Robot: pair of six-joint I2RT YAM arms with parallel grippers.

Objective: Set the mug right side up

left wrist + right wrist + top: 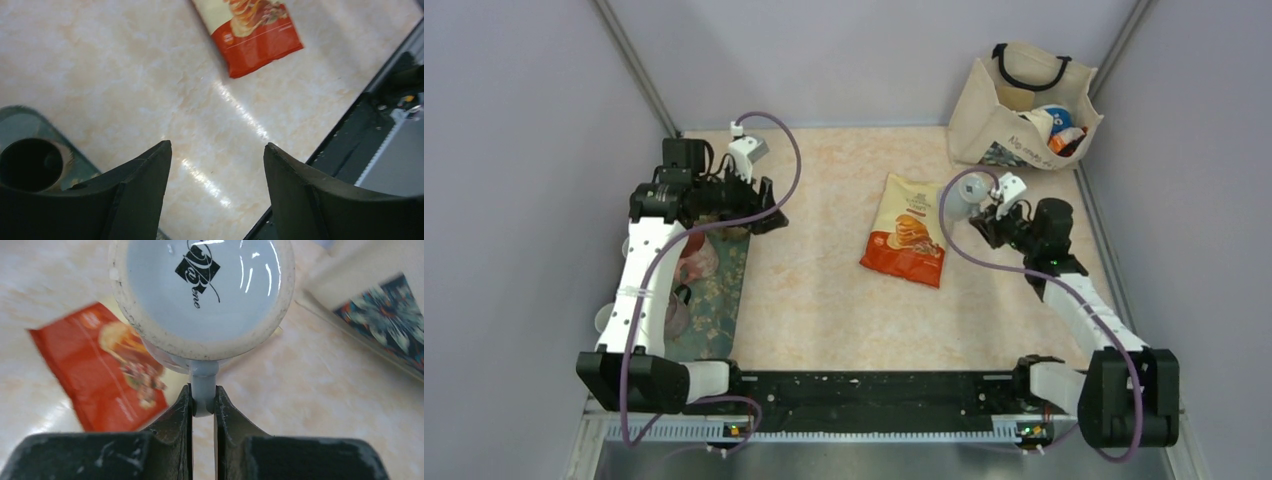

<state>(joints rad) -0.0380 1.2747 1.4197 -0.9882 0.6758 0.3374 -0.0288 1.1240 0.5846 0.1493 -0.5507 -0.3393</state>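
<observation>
Quick counts:
- One white glazed ceramic mug (202,290) with a black logo on its base.
- One red-and-orange foil snack packet (908,232).
- One beige canvas tote bag (984,120) with black handles. Several items are inside; the exact number can't be told.
- One dark floral patterned cloth mat (724,280).
- One dark round cup-like opening (30,165) by the mat in the left wrist view, kind unclear.
- One peach marbled tabletop (824,300).
- Two white-and-black robot arms: left arm (639,280), right arm (1079,300).
- Two black two-finger grippers: left gripper (217,146), right gripper (202,390).
- Two purple cables, one per arm: left cable (797,155), right cable (946,205).
</observation>
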